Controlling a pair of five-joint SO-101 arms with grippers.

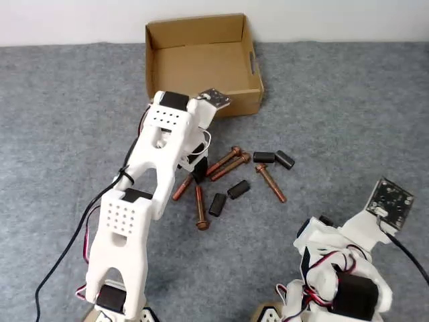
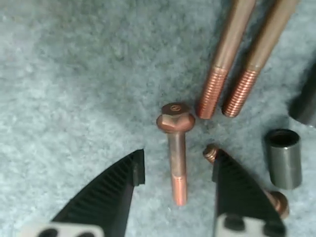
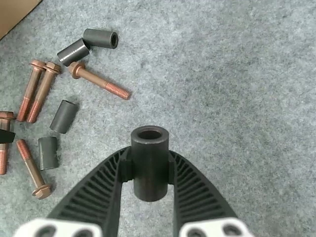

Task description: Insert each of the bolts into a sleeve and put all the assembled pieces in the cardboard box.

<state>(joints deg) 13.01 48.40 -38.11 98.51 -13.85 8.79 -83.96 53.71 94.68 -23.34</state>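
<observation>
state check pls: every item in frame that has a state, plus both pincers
cardboard box: open top, empty.
left pincer: open, straddling one bolt, not gripping it.
right pincer: shut on a sleeve, bore up, no bolt inside.
other bolts: four, lying loose, unassembled.
loose sleeves: four, on their sides, no bolts in them.

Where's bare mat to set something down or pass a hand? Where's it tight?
Free: grey mat right of the box, beyond the right arm; mat left of the left arm; box floor. Crowded: bolts and sleeves below the box.
</observation>
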